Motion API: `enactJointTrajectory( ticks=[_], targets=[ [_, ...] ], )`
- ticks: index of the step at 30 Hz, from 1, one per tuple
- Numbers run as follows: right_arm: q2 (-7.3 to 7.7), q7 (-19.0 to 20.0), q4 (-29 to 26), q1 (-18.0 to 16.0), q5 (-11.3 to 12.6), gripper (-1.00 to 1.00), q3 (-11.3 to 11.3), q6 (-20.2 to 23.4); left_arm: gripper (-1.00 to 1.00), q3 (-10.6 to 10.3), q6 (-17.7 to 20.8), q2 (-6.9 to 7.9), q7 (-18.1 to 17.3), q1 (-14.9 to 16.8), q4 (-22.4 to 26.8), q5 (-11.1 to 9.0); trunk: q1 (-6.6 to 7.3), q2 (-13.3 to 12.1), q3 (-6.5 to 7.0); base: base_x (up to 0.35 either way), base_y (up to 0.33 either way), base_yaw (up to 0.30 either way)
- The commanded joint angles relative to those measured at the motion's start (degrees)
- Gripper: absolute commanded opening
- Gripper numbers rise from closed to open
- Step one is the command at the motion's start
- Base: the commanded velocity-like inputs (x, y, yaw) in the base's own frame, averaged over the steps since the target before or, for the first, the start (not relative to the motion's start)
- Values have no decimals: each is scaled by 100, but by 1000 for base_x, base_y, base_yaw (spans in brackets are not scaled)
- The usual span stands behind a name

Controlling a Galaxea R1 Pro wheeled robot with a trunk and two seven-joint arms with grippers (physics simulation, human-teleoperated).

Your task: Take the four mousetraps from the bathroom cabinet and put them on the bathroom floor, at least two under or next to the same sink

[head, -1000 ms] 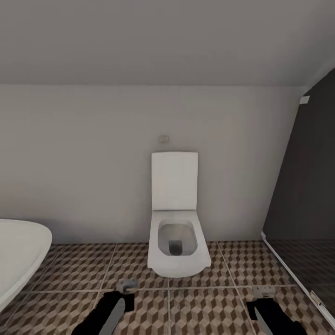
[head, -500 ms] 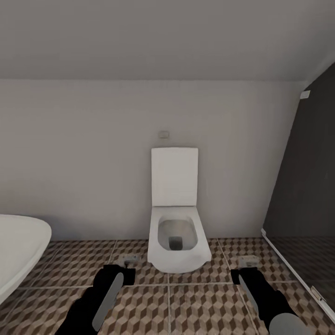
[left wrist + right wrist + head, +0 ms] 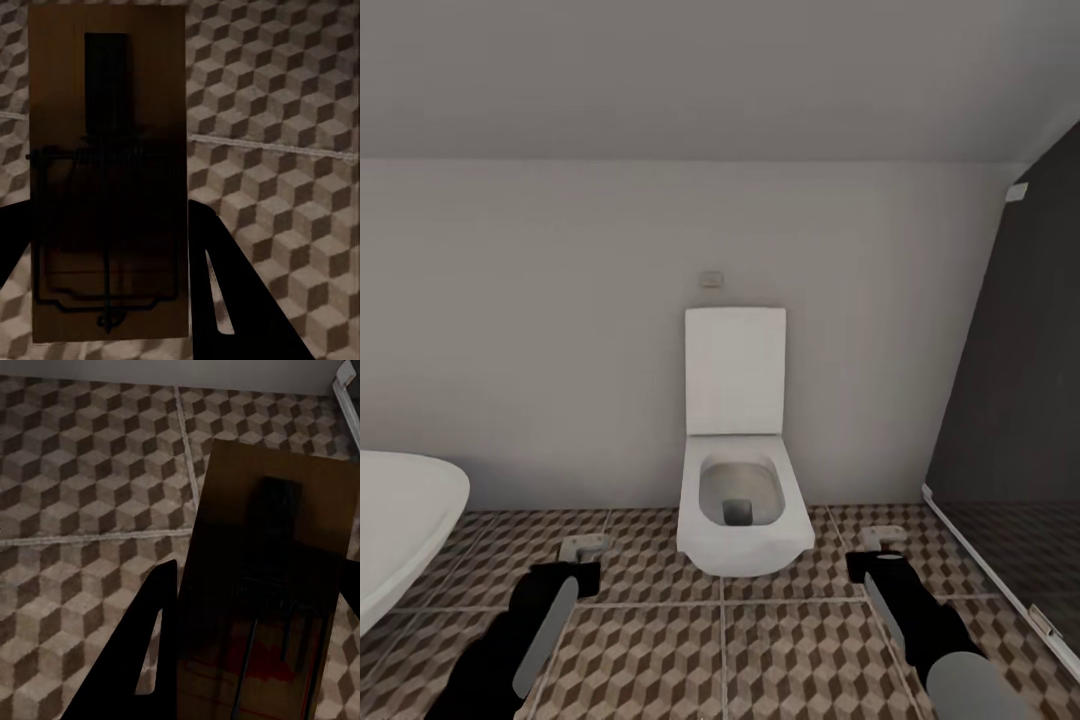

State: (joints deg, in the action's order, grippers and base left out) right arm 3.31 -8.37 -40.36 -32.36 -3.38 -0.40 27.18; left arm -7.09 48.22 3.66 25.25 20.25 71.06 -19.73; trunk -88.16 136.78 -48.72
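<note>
Between the dark fingers of the left gripper (image 3: 112, 247) sits a mousetrap (image 3: 109, 172), a flat brown wooden slab with a thin wire frame and a dark rectangular plate on its face. One finger (image 3: 225, 292) shows at the slab's long edge, the other at the opposite edge, so the jaws are clamped on the trap and carry it above the bathroom floor (image 3: 285, 97), whose tiles bear a brown, beige and white cube pattern crossed by a pale grout line.

A second mousetrap (image 3: 266, 585) is pinched the same way by the right gripper (image 3: 255, 660), with one black finger (image 3: 142, 652) against the slab's edge and the cube-patterned tiles behind it.

From the head camera the left gripper (image 3: 582, 550) and the right gripper (image 3: 882, 541) reach forward low over the bathroom floor (image 3: 660, 640), each at the end of a black arm, one on either side of a white toilet (image 3: 738, 480). The toilet stands against a plain pale wall with its lid raised, and a small flush plate (image 3: 710, 278) is set in the wall above it. At the left edge curves the rim of a white sink (image 3: 405, 530). At the right stands a dark glass shower panel (image 3: 1010, 400).
</note>
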Motion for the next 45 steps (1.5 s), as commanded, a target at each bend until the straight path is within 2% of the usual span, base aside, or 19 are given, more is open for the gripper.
enactJointTrajectory(
  ticks=[1, 3, 14, 27, 41, 45],
  targets=[
    [-9, 5, -2, -10, -29, -100, -4, 9, -100, -18, -18, -11, 56, 4, 21, -35, -21, 44, -25, 0, 0, 0],
    [-15, 4, 11, -15, -27, -100, -4, -8, -100, -16, -43, -18, 58, 5, 31, -35, -65, 125, -61, 0, 0, 0],
    [-23, 11, 43, -22, -21, -100, -15, -36, -100, -9, -84, -94, 45, 5, 85, -68, -65, 125, -61, 0, 0, 0],
    [-24, 11, 38, -24, -23, -100, -12, -26, -100, -4, -89, -171, 71, 5, 185, -48, -351, 646, -294, 0, 0, 0],
    [-28, 11, 27, -25, -30, -100, -6, -46, -100, 6, -113, -162, 63, 5, 392, -43, -387, 665, -604, 0, 0, 0],
    [-35, 11, -25, -28, -31, -100, 2, -67, -100, 3, -249, -173, 60, 5, 526, -35, -397, 670, -693, 0, 0, 0]
  ],
)
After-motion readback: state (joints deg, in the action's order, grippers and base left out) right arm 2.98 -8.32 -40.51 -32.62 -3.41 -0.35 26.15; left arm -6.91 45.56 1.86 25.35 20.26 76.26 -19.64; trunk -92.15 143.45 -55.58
